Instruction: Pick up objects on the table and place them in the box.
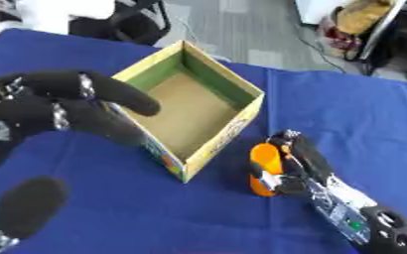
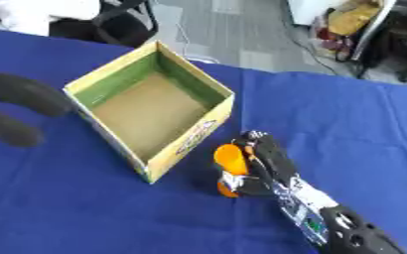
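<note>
Beside one box (image 1: 233,129), right hand (image 1: 298,163) grips one orange object (image 1: 263,168).

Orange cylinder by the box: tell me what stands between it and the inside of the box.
Only the box's own near wall. The orange cylindrical object, held by the right hand on the blue tablecloth, stands just outside that corner. The open cardboard box looks empty. The left hand hovers at its left side.

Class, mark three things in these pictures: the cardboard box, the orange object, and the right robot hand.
cardboard box (image 1: 217,75): left eye view, on its far inner green wall.
orange object (image 1: 264,155): left eye view, on its upper orange part.
right robot hand (image 2: 272,161): right eye view, on the black fingers curled round the orange object.
</note>
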Controlling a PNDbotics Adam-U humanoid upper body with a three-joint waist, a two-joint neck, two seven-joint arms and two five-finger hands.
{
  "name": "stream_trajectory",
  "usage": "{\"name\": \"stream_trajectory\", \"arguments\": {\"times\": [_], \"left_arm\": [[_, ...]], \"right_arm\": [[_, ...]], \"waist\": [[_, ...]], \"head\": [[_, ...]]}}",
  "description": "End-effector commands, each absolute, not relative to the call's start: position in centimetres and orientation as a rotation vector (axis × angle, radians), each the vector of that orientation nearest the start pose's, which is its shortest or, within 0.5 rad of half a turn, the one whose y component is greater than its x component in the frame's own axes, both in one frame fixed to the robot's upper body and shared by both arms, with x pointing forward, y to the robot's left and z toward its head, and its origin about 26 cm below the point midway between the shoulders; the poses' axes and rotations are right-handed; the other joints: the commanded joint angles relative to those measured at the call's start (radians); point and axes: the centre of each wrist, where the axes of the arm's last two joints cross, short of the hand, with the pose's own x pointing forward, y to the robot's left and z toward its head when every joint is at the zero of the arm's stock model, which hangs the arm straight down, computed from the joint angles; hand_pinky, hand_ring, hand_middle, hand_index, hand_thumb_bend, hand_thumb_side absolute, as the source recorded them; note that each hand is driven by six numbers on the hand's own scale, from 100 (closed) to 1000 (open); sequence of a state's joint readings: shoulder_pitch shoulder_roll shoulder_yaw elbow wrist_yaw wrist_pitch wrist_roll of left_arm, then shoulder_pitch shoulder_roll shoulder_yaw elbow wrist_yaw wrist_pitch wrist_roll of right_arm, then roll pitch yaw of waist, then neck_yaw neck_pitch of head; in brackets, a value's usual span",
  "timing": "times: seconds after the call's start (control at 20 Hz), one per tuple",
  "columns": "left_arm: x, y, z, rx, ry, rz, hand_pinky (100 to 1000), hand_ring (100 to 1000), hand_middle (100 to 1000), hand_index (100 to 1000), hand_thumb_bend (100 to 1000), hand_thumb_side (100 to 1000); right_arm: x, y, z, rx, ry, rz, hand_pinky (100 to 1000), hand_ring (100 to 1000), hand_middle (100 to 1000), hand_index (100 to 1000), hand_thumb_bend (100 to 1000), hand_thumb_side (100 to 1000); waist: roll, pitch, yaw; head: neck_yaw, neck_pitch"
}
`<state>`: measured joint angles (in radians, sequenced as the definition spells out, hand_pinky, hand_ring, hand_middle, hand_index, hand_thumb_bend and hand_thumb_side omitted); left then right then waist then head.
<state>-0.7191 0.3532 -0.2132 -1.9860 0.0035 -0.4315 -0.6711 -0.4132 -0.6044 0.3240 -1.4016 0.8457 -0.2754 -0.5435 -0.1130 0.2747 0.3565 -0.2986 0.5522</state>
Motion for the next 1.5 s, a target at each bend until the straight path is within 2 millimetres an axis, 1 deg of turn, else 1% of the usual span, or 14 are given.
{"name": "stream_trajectory", "arguments": {"times": [0.05, 0.2, 0.6, 0.7, 0.95, 1.2, 1.5], "left_arm": [[30.3, 16.8, 30.8, 0.144, 2.188, 1.801, 837, 806, 825, 829, 100, 953], [30.3, 16.8, 30.8, 0.143, 2.189, 1.802, 837, 806, 825, 829, 100, 953], [30.4, 17.0, 30.6, 0.141, 2.194, 1.808, 836, 806, 825, 829, 100, 952], [30.4, 17.1, 30.6, 0.141, 2.196, 1.809, 836, 805, 825, 829, 100, 951], [30.4, 17.3, 30.5, 0.141, 2.203, 1.809, 835, 804, 822, 829, 100, 950], [30.5, 17.6, 30.5, 0.134, 2.214, 1.808, 835, 804, 822, 828, 100, 949], [30.5, 17.9, 30.8, 0.15, 2.243, 1.776, 833, 806, 823, 827, 100, 937]], "right_arm": [[36.9, -31.0, 10.1, 1.602, 2.808, -1.47, 100, 100, 100, 180, 124, 1000], [36.7, -31.2, 10.7, 1.63, 2.784, -1.463, 100, 100, 100, 178, 100, 1000], [35.6, -32.5, 14.2, 1.742, 2.732, -1.358, 100, 100, 100, 170, 100, 1000], [35.3, -32.6, 15.0, 1.758, 2.742, -1.335, 100, 100, 100, 168, 100, 1000], [34.5, -33.0, 16.6, 1.822, 2.69, -1.303, 100, 100, 100, 164, 100, 1000], [33.7, -33.0, 18.3, 1.833, 2.662, -1.263, 100, 100, 100, 163, 100, 1000], [32.9, -32.8, 20.5, 1.81, 2.639, -1.199, 100, 100, 100, 161, 100, 1000]], "waist": [[0.004, -0.014, 0.0], [0.004, -0.015, -0.001], [0.005, -0.018, -0.01], [0.006, -0.019, -0.013], [0.009, -0.019, -0.02], [0.011, -0.02, -0.024], [0.009, -0.019, -0.019]], "head": [[0.007, -0.016], [0.009, -0.016], [0.013, -0.016], [0.014, -0.015], [0.014, -0.012], [0.013, -0.01], [0.002, -0.01]]}}
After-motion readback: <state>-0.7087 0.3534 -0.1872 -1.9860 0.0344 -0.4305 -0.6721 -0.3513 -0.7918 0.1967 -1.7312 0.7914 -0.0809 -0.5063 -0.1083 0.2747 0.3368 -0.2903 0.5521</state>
